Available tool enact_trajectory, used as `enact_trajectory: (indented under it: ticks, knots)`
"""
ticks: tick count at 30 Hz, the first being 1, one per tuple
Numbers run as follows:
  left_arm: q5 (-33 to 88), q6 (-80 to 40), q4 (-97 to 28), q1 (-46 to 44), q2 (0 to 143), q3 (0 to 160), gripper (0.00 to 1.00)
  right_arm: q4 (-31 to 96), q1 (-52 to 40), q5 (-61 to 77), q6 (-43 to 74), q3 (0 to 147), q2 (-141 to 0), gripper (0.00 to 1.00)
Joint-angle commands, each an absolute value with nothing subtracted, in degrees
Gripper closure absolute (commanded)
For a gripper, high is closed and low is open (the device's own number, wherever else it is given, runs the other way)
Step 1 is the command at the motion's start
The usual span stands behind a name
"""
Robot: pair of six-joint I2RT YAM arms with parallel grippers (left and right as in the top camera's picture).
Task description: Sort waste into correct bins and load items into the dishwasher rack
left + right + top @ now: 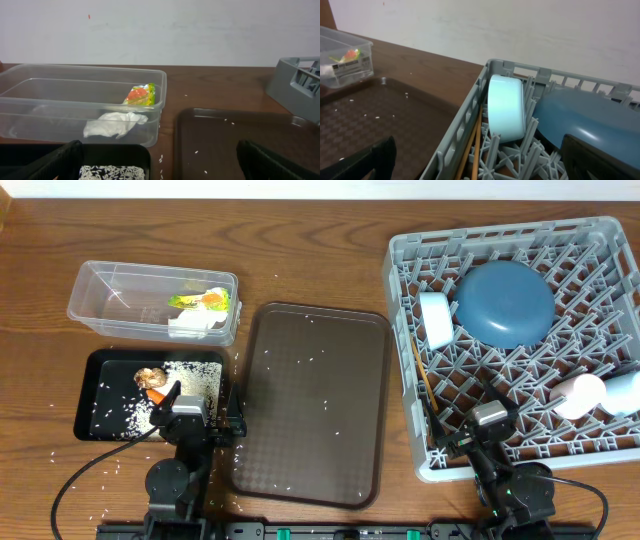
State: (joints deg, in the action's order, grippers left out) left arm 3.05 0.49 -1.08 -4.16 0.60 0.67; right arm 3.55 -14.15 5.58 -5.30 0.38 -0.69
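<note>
The grey dishwasher rack [520, 445] at the right holds a blue upside-down bowl, a white bowl [436, 320] on edge, a pink cup [578, 395], a light-blue cup [622, 392] and chopsticks [425, 385]. The clear bin [100, 285] contains a yellow-green wrapper [141, 95] and crumpled white paper [115, 124]. In the black bin [95, 370] lie rice [195, 377], a carrot [158, 393] and a brown lump [148, 376]. My left gripper [160, 167] stands open and empty between the black bin and the brown tray. My right gripper [485, 165] is open and empty over the rack's near-left wall.
A large flat brown serving tray [315, 405] lies in the middle with scattered rice grains on it. More grains dot the wooden table [320, 250] near the black bin. Both arms sit at the table's front edge.
</note>
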Motion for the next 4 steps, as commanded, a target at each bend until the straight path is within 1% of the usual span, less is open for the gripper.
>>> enact_trajectory:
  ticks: [1, 4]
  knots:
    - [3.0, 1.5, -3.8, -3.8, 0.7, 0.2, 0.02, 3.7, -13.4, 5.8, -5.8, 0.3, -0.4, 0.01]
    - [3.0, 1.5, -3.8, -3.8, 0.7, 0.2, 0.02, 3.7, -13.4, 5.8, -5.8, 0.3, -0.4, 0.01]
